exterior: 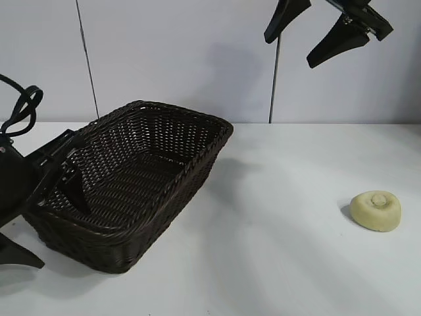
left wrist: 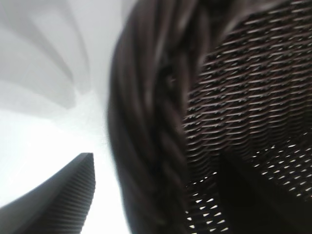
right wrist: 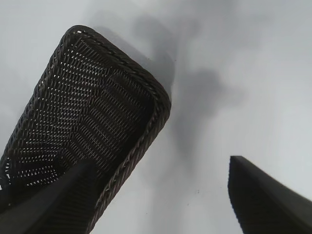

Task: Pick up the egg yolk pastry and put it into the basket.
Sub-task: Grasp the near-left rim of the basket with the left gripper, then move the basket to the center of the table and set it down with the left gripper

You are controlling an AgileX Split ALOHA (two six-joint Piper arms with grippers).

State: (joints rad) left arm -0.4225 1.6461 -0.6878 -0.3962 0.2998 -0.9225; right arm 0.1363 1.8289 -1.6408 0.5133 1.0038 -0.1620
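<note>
The egg yolk pastry, a pale yellow puck with a knob on top, lies on the white table at the right, far from both grippers. The basket, dark brown wicker, stands at the left; it also shows in the right wrist view. My left gripper straddles the basket's left rim, one finger inside and one outside, jaws apart with a gap beside the rim. My right gripper hangs high above the table's middle right, open and empty. The pastry is out of both wrist views.
The white table stretches between the basket and the pastry. A pale wall with two thin dark vertical lines stands behind.
</note>
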